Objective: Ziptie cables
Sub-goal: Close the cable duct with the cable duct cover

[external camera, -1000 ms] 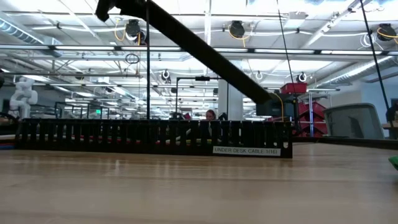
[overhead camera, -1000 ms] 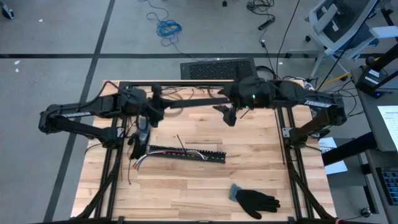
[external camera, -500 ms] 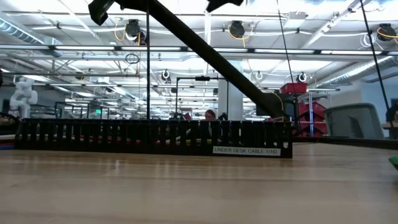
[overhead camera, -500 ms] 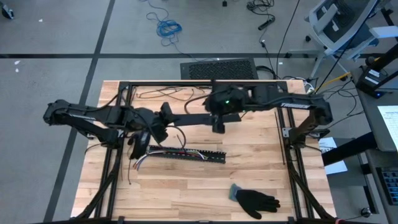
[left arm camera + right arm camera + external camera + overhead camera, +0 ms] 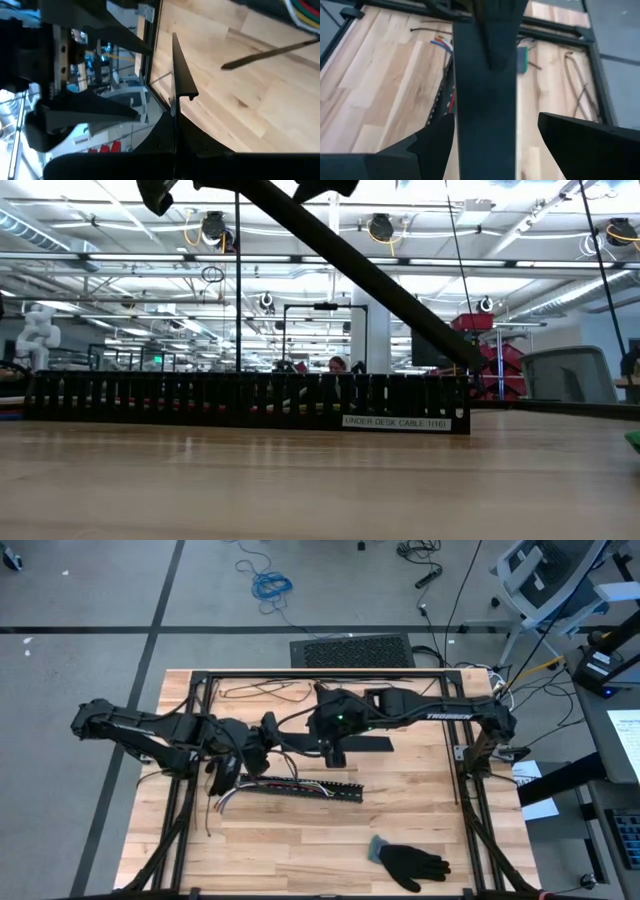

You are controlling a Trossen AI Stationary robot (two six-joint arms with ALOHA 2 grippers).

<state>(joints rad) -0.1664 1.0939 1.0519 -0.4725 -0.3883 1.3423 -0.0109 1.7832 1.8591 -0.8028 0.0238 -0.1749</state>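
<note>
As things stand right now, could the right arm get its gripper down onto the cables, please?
Probably not directly. The right gripper is open above the table, but a long black bar lies between its fingers, and the left gripper, shut, sits nearby beside the cables.

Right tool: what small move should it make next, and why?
Probably close on the black strip. The right tool stands open with one finger on either side of that strip, and the shut left tool grips the strip's left end, so closing would hold it near its middle too.
</note>
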